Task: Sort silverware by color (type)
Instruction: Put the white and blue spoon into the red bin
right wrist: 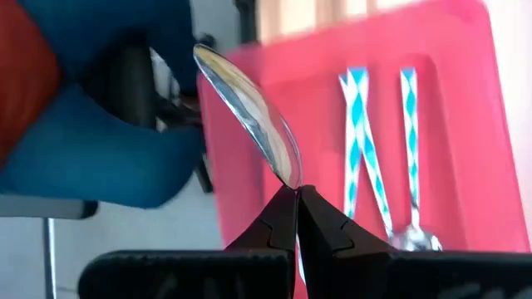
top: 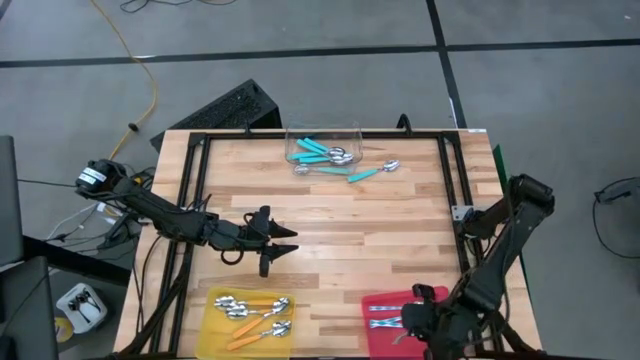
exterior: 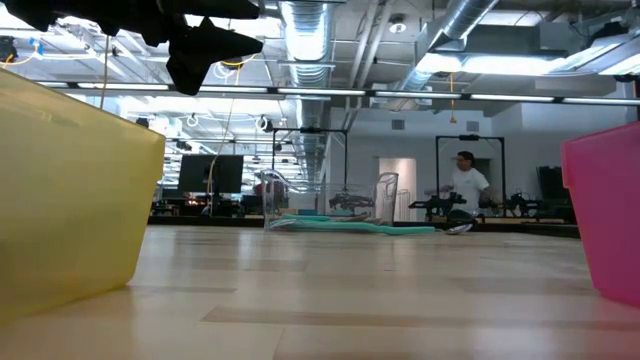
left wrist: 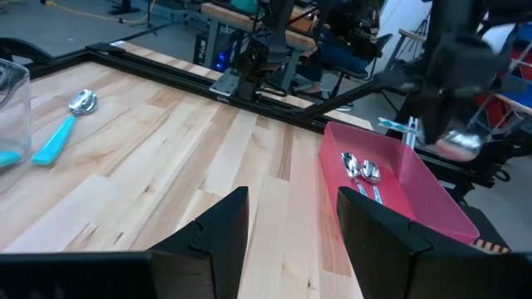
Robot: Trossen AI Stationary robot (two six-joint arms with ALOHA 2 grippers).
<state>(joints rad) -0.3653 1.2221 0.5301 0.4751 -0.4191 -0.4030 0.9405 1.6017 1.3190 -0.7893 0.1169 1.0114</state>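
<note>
My right gripper (right wrist: 297,193) is shut on a spoon (right wrist: 249,116) with a shiny bowl, above the red tray (top: 375,340) at the table's near right. Three spoons with teal-and-white striped handles (right wrist: 366,149) lie in that tray. My left gripper (top: 288,241) hangs open over the table's middle left, with nothing between its fingers. Orange-handled spoons (top: 255,315) lie in the yellow tray (top: 212,335). Teal-handled spoons (top: 322,152) lie in the clear tub (top: 352,132). Another teal spoon (top: 372,172) lies on the wood beside it. My right gripper pinches the spoon at its neck (right wrist: 292,179), right under the bowl, between its two fingertips. The fingers slant down from above. The bowl sticks out past the fingertips, and a striped handle end (left wrist: 394,124) shows to one side. The spoon is lifted clear above the red tray.
Black rails (top: 200,200) run along the table's left, far and right sides. A person (exterior: 465,185) and other equipment show in the room beyond the far edge. Bare wood (top: 370,240) lies between the trays and the tub.
</note>
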